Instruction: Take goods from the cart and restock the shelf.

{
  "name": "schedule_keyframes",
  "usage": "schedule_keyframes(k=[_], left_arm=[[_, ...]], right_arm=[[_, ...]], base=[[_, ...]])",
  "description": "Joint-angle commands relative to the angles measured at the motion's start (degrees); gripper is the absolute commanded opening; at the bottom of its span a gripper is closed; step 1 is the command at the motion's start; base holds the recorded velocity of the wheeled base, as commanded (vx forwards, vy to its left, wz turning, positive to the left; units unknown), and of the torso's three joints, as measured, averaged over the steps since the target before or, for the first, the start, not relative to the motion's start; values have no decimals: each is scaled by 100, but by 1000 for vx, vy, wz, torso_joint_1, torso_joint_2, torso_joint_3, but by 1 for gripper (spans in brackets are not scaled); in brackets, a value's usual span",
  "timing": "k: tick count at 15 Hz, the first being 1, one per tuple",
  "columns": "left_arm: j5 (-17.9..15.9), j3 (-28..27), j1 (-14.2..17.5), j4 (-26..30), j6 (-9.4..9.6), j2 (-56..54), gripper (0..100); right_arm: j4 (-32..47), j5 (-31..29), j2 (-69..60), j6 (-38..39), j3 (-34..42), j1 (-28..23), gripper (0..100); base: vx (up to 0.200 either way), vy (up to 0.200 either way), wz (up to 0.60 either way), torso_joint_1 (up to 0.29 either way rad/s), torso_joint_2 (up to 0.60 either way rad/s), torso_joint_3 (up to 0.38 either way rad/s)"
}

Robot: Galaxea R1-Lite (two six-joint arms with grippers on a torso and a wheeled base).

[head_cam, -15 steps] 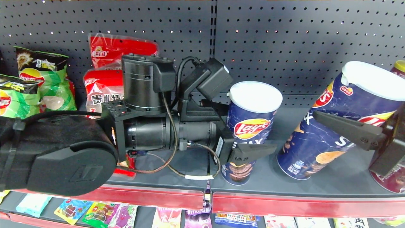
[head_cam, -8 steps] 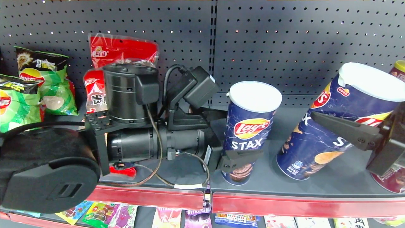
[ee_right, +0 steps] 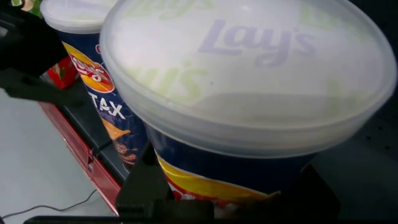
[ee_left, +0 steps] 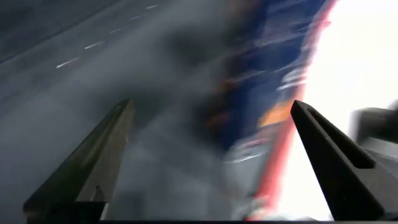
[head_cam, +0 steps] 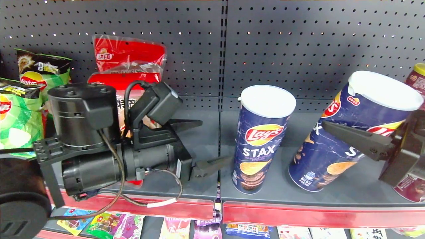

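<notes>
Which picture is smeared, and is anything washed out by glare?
Left wrist view: the blue can is streaked with blur, and the area beside it burns out to plain white. Head view: crisp, with pinpoints of light through the pegboard holes. Right wrist view: the tilted can's lid is close, softly lit, without harsh glare.

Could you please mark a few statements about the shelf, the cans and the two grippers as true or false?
1. The upright dark blue chip can with a white lid stands on the grey metal shelf. True.
2. The left gripper is shut on that can. False: it is open, apart from the can.
3. The right gripper holds a second dark blue can, tilted. True.
4. The green chip bags lie between the two cans. False: they sit at the shelf's left end.
</notes>
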Motion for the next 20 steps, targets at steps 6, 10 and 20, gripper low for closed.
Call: schedule_keyframes(k=[6,10,20], left_arm=[[1496,657,17,-793,-71,-490,100],[1856,877,17,-907,148,-613,100],[2269,886,26,-899,342,-560,100]], right_arm=[[-10,-180,29,5,-128,-9,0],[-10,-347,-24,5,-110,-79,0],[-10,-286,12,5,-66,-97,0]], base=[[0,0,0,0,0,0],[0,0,0,0,0,0],[-60,0,0,2,1,1]])
